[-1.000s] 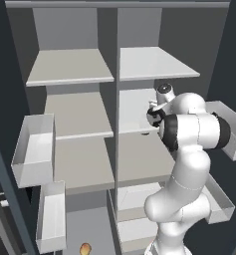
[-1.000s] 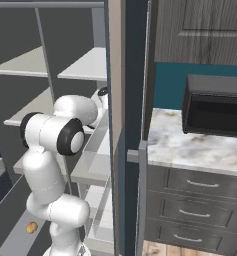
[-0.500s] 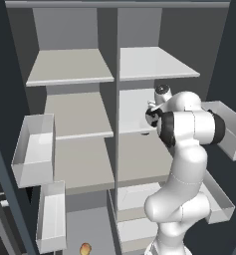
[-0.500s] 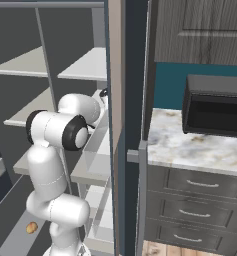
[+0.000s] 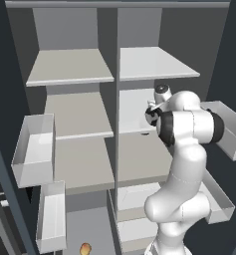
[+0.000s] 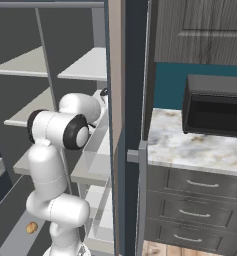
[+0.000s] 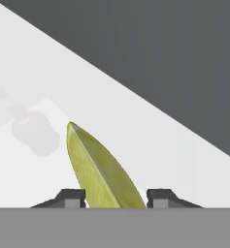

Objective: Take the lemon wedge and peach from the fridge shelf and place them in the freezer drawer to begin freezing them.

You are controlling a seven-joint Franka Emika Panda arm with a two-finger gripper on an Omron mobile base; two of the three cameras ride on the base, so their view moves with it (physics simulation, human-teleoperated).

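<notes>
Since the earlier frames, the arm has shifted only slightly at the right-hand column of the fridge, with the hand lower and closer in on the fridge shelf (image 5: 134,112).

Left to right in the left base view: two white door bins (image 5: 35,149) hang on the open door; the peach (image 5: 85,248) lies low down on the grey floor of the freezer drawer (image 5: 97,226); the white arm (image 5: 181,164) reaches in over the middle shelf.

In the hand view, the gripper (image 7: 115,197) has its two dark fingertips (image 7: 70,197) set close against either side of the lemon wedge (image 7: 103,170), pinching it. The wedge points up and away over the off-white shelf board.
</notes>
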